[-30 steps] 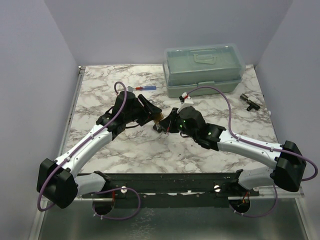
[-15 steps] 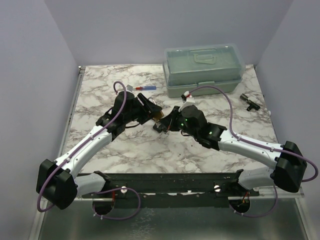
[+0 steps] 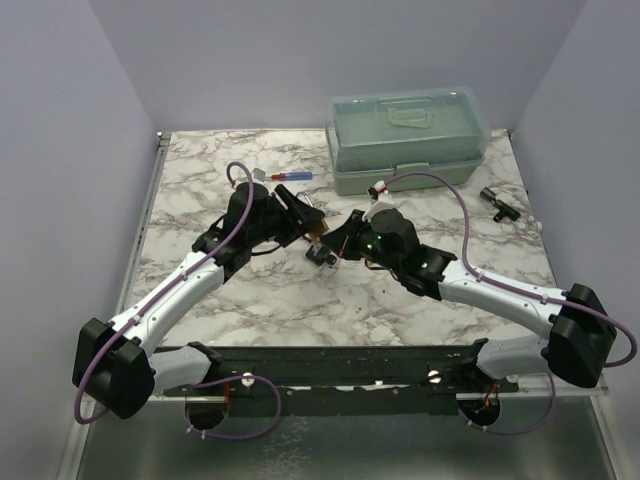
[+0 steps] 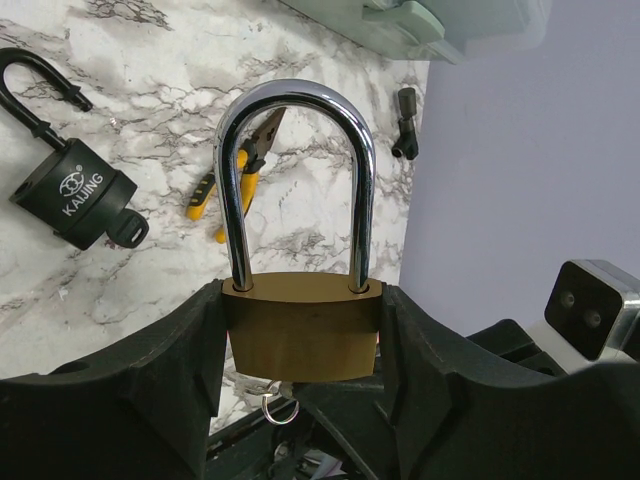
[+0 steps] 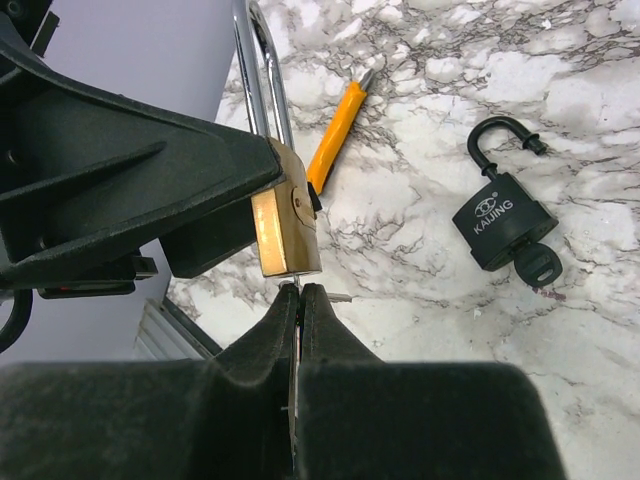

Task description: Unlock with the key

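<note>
My left gripper (image 4: 300, 305) is shut on the body of a brass padlock (image 4: 300, 335) and holds it above the table. Its chrome shackle (image 4: 297, 100) has both legs seated in the body. My right gripper (image 5: 299, 292) is shut on the key (image 5: 299, 283), a thin silver sliver pinched between the fingers right at the padlock's underside (image 5: 290, 250). The key ring (image 4: 276, 410) hangs below the brass body. In the top view the two grippers meet at mid-table, left (image 3: 305, 225) and right (image 3: 335, 242).
A black padlock (image 4: 75, 190) with an open shackle and its own key lies on the marble, also in the right wrist view (image 5: 503, 220). Yellow-handled pliers (image 4: 235, 180), a red-and-blue screwdriver (image 3: 290, 176), a green toolbox (image 3: 408, 140) and a small black tool (image 3: 497, 205) sit behind.
The right wrist has shifted slightly right and back while staying at the padlock's underside. The left arm has nudged the padlock a little away. Both grips are unchanged.
</note>
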